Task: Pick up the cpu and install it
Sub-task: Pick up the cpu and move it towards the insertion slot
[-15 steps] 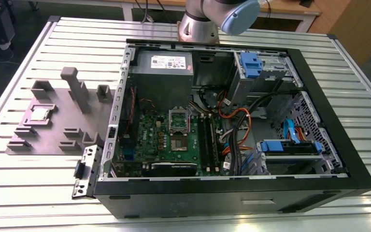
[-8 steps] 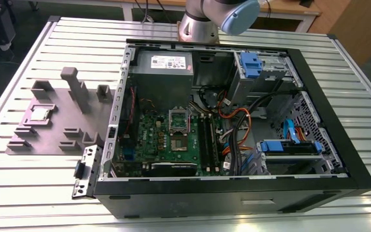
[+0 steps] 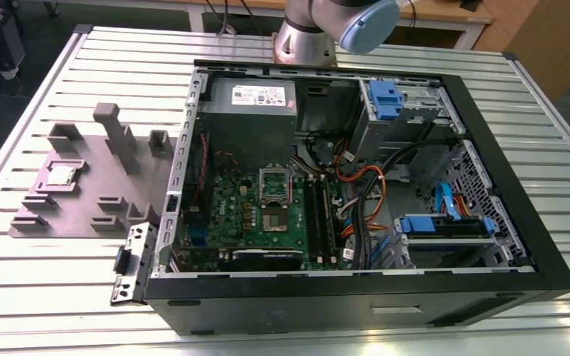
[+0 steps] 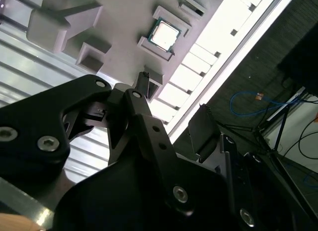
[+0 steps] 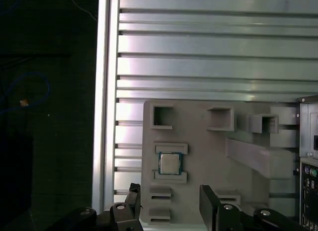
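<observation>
The cpu is a small silvery square chip lying flat in a recess of the grey fixture plate, at the exterior view's left of the open computer case. In both wrist views the cpu lies between two low grey blocks. My gripper hovers above the plate, a little off the chip and apart from it. It is open, its black fingers spread wide with nothing between them. On the green motherboard the socket lies with its silver hinged frame raised.
The black case lies on its side on a slatted metal table. Inside are a grey power supply box, orange and black cables and blue drive brackets. Tall grey blocks stand on the plate. The table edge borders dark floor.
</observation>
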Motion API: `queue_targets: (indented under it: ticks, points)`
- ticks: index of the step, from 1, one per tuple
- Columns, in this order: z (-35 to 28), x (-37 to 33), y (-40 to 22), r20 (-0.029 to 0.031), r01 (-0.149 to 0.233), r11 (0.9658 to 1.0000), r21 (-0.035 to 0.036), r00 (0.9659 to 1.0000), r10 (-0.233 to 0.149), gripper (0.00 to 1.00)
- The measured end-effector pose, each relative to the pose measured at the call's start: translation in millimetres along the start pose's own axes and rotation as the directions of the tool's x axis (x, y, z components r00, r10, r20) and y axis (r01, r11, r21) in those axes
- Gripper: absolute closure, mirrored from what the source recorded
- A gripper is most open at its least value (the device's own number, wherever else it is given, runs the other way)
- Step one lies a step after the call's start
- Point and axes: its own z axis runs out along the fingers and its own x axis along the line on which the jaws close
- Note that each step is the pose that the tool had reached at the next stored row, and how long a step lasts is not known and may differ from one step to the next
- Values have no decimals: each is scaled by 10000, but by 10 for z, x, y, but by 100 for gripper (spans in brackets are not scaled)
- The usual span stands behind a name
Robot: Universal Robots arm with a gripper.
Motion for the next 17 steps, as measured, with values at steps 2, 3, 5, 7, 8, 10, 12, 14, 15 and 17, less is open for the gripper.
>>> queue_targets:
  ticks: [2, 3, 5, 7, 8, 10, 12, 14, 15, 17]
  points:
    - [19, 0, -1, 0, 0, 10000, -1, 10000, 0, 41]
    - [21, 0, -1, 0, 0, 10000, 0, 10000, 0, 41]
    - [26, 0, -1, 0, 0, 10000, -1, 10000, 0, 41]
    - [31, 0, -1, 0, 0, 10000, 0, 10000, 0, 41]
    - [35, 0, -1, 1, 0, 10000, 0, 10000, 0, 41]
    - [42, 0, -2, 0, 0, 10000, 0, 10000, 0, 41]
    - [51, 0, -2, 1, 0, 10000, -1, 10000, 0, 41]
    - [58, 0, -2, 0, 0, 10000, 0, 10000, 0, 41]
    - [63, 0, -3, 0, 0, 10000, 0, 10000, 0, 41]
    - [74, 1, -3, 1, -1, 10000, -1, 10000, 1, 41]
